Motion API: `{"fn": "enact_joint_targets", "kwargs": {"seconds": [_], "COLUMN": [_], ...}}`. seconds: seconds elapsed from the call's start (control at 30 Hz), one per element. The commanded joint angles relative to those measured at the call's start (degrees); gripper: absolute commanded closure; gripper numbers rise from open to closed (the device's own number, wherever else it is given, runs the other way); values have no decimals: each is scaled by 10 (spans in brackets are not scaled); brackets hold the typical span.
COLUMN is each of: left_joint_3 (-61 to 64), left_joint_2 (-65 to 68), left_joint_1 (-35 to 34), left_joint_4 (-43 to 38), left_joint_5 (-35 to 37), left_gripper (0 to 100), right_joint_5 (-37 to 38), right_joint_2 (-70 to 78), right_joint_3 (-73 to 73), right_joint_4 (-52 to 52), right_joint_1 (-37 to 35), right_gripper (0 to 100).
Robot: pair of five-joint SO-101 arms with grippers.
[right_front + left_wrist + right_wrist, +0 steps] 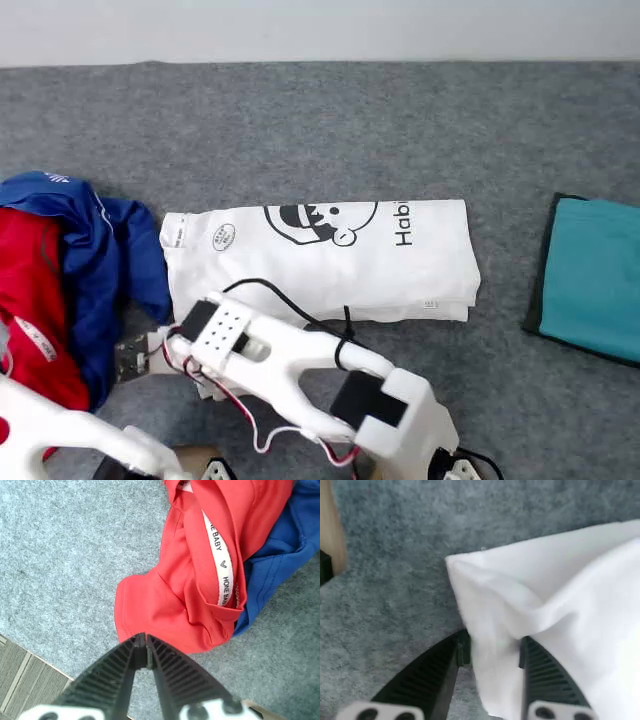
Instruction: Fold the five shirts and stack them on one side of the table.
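Right wrist view: R gripper (492, 652) has its two jaws closing on a fold of the white shirt (560, 615) from both sides, but it is not yet clamped on the cloth near one corner. Below it is the grey table cover (395, 580).

Left wrist view: L gripper (145, 642) has its jaws together w/ nothing between them. The tips are just beside the edge of the red shirt (170, 595); if they touch it, cannot tell. This red shirt is crumpled and lies partly on the blue shirt (280, 545).

In the high view the white shirt lies approx. in the middle of the table, folded to a long strip w/ the print side up. The R arm (290, 365) crosses in front of it and ends by the shirt's near-left corner. The red & blue shirts make a loose heap at the left edge, just beside the white one. At the right edge the teal shirt (595, 285) lies folded, well apart from the rest, w/ a dark cloth (537, 290) showing under it.
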Motion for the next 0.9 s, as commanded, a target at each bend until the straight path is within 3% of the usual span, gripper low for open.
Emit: {"fn": "enact_joint_targets", "kwargs": {"seconds": [0.0,0.4,0.87], "left_joint_3": [-3,-3,-3], "left_joint_2": [-14,-15,-14], "left_joint_1": [4,4,4], "left_joint_4": [-7,-6,-10], "left_joint_5": [-4,-4,-4], "left_gripper": [993,993,992], "right_joint_5": [3,0,1], "right_joint_2": [53,82,48], "right_joint_3": [-49,-164,-317], "right_joint_4": [25,86,109], "right_joint_1": [-7,19,158], "right_gripper": [987,987,987]}}
